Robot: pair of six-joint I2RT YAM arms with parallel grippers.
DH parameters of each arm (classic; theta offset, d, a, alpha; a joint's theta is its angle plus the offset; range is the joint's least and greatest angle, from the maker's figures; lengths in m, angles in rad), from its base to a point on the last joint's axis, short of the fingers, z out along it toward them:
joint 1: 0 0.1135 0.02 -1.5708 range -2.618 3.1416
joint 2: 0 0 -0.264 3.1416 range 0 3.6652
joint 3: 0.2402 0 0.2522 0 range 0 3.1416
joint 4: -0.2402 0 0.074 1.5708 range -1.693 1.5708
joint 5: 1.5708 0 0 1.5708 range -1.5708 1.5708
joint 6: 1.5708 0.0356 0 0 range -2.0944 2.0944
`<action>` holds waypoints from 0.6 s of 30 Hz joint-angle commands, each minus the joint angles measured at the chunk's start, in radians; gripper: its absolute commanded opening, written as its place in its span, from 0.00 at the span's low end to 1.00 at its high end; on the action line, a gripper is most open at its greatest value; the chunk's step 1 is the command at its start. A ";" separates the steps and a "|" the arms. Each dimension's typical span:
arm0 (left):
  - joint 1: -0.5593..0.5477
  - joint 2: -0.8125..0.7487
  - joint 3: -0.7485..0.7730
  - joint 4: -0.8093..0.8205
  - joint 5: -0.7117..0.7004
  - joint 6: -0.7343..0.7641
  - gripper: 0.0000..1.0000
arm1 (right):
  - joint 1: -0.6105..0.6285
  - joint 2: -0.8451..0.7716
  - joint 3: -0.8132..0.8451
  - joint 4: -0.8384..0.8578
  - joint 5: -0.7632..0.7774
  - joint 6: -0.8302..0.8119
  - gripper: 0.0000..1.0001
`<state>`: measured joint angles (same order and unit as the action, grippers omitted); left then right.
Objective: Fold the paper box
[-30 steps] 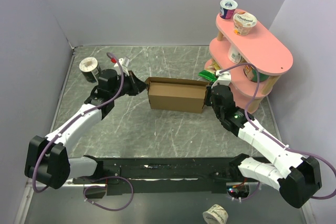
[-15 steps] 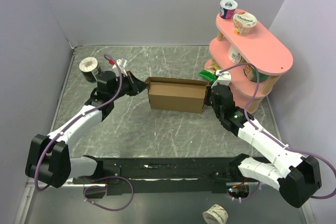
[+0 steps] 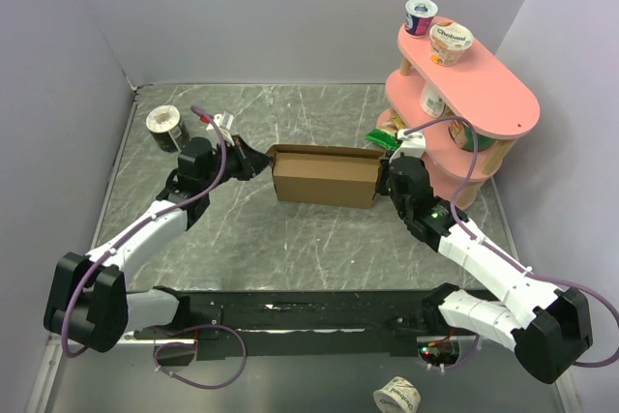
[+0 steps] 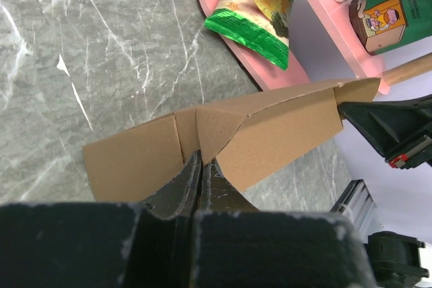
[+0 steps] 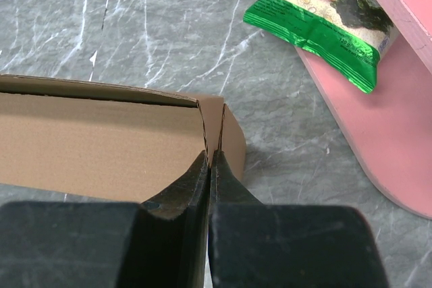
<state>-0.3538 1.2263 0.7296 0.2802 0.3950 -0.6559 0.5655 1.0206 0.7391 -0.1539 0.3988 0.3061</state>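
Note:
The paper box (image 3: 324, 179) is a plain brown cardboard box lying lengthwise in the middle of the table. My left gripper (image 3: 263, 161) is shut, and its tips pinch the folded flaps at the box's left end (image 4: 270, 133). In the left wrist view the shut tips (image 4: 201, 161) meet the crease between two flaps. My right gripper (image 3: 382, 179) is shut too. Its tips (image 5: 210, 156) pinch the doubled wall at the right end, beside the open inside of the box (image 5: 94, 143). Cardboard shows between the tips of both pairs of jaws.
A pink three-level shelf (image 3: 474, 94) stands at the back right, close behind my right arm, with yogurt cups (image 3: 450, 43) on top. A green chip bag (image 3: 384, 138) lies at its foot. A cup (image 3: 162, 125) sits at the back left near the wall.
My left arm has shifted a little, with its wrist drawn slightly nearer. Its tips stay at the box's left end. The box and the right arm have not moved.

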 commanded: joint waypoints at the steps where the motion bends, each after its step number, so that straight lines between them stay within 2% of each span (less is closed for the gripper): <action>1: -0.025 0.029 -0.053 -0.182 -0.005 0.079 0.01 | 0.019 0.038 -0.049 -0.207 -0.072 0.016 0.00; 18: -0.094 0.067 -0.104 -0.211 -0.176 0.110 0.01 | 0.019 0.033 -0.052 -0.207 -0.067 0.019 0.00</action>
<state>-0.4168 1.2282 0.7017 0.3290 0.2596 -0.6003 0.5652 1.0203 0.7395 -0.1509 0.4034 0.3061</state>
